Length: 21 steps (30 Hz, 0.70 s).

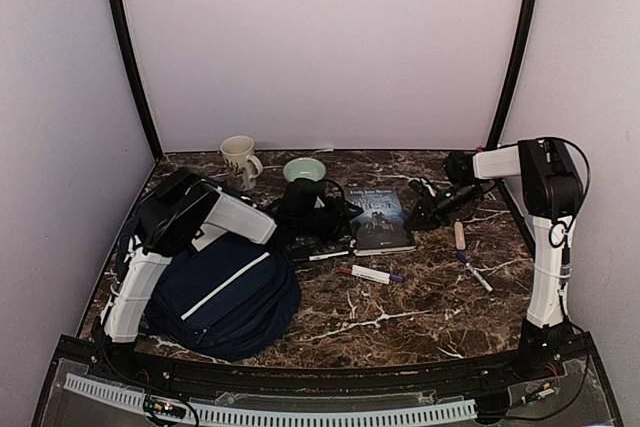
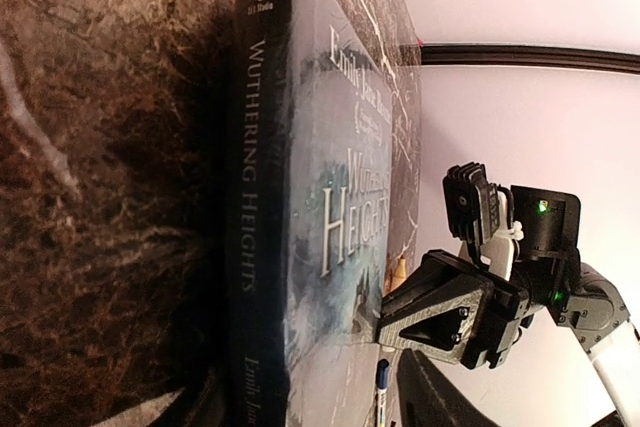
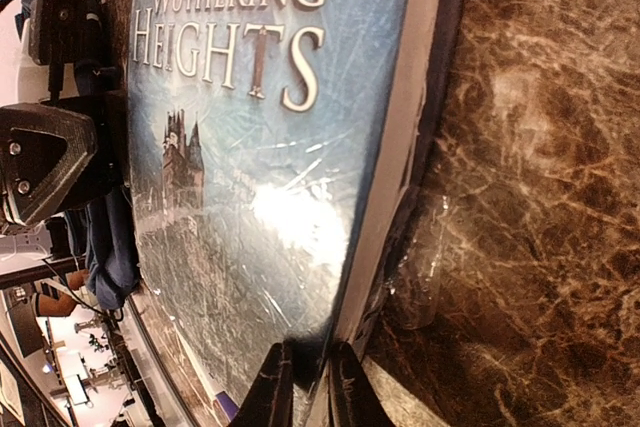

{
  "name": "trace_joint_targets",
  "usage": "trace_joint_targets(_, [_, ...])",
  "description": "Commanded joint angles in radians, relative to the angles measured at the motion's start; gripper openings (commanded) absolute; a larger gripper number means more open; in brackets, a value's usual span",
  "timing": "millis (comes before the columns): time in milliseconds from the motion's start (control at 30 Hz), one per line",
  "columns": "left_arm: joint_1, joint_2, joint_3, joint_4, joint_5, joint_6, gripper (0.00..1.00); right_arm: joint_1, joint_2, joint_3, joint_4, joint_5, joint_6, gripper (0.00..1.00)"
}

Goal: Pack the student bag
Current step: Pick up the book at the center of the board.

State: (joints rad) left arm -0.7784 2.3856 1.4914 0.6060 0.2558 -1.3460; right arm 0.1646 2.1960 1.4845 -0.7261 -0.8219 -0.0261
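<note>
The student bag point(image 1: 225, 292), a navy backpack with a white stripe, lies at the front left under my left arm. A "Wuthering Heights" book point(image 1: 380, 219) lies flat in the middle. My left gripper point(image 1: 312, 209) sits at the book's left side. Its jaws are open, and the spine point(image 2: 258, 197) stands between the dark fingers at the bottom of the left wrist view. My right gripper point(image 1: 428, 209) is at the book's right edge. Its two fingertips point(image 3: 275, 392) pinch nearly shut over the edge of the cover point(image 3: 270, 147).
A white marker with a red cap point(image 1: 370, 274) lies in front of the book. A second pen point(image 1: 475, 272) and a wooden-handled tool point(image 1: 459, 235) lie to the right. A cream mug point(image 1: 238, 160) and a green bowl point(image 1: 304, 168) stand at the back. Walls enclose the table.
</note>
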Motion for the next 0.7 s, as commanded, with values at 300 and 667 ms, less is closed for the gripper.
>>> trace_joint_targets(300, [-0.042, -0.101, -0.079, 0.155, 0.101, -0.025, 0.35, 0.050, 0.100, -0.064, -0.030, 0.195, -0.029, 0.15])
trace_joint_targets(667, [-0.042, -0.117, -0.084, 0.246, 0.124, -0.022, 0.07, 0.041, 0.049, -0.061, -0.042, 0.142, -0.046, 0.16])
